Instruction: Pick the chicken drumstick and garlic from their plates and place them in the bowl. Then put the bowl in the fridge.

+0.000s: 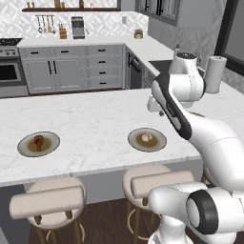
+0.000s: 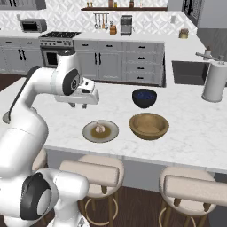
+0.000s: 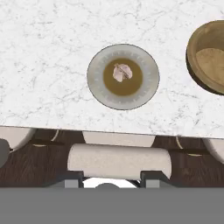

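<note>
Step in hand, as judged: approach for the first pick. The claw (image 2: 78, 105) hangs above the table (image 1: 95, 124), short of the garlic plate (image 2: 111, 133), with nothing between its fingers; whether the jaws are spread or closed cannot be told from these views.

Procedure: centre the claw over the garlic (image 3: 122, 72), which sits in the middle of its plate, then descend vertically. The bulb is rounded and may roll, so close on its widest part and stop above the plate surface.

Containers:
- Near plate: garlic only.
- Far-left plate (image 1: 52, 145): chicken drumstick (image 1: 38, 142), well apart from the claw.
- Wooden bowl (image 2: 153, 119), just right of the garlic plate: empty.
- Dark blue bowl (image 2: 144, 97), beyond it: contents cannot be told.
</note>
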Controlling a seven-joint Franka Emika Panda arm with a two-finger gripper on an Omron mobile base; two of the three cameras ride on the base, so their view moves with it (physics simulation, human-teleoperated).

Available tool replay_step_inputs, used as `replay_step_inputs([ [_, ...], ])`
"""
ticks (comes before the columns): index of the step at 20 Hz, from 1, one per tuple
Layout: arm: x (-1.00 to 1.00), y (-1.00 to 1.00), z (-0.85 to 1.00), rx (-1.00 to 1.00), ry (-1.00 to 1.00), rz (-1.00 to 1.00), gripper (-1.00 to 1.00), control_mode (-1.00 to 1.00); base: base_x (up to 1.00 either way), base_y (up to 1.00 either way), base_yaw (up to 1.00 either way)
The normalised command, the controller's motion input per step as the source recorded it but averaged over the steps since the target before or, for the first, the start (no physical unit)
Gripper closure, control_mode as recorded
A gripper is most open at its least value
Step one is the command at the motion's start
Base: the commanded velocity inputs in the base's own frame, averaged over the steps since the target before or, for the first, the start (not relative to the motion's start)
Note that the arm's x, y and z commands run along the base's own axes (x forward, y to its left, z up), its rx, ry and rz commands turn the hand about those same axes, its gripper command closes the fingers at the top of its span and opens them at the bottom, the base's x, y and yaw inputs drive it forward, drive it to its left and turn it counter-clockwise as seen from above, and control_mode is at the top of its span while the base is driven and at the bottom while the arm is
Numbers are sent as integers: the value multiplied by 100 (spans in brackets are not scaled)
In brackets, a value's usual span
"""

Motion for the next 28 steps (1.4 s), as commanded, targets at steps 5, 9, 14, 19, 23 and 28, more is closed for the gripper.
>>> replay_step_inputs([
  [5, 56, 4, 0, 0, 0, 3, -100, -100, 0, 0, 0],
  [9, 91, -4, -50, -7, 14, 6, -100, -100, 0, 0, 0],
  [14, 100, -5, -67, -6, 28, 8, -100, -100, 0, 0, 0],
  [19, 85, -5, -59, 0, 10, 16, -100, -100, 0, 0, 0],
  [23, 61, 0, -66, 0, 0, 17, -100, -100, 0, 0, 0],
  [28, 35, -5, -71, -2, 0, 4, -100, -100, 0, 0, 0],
])
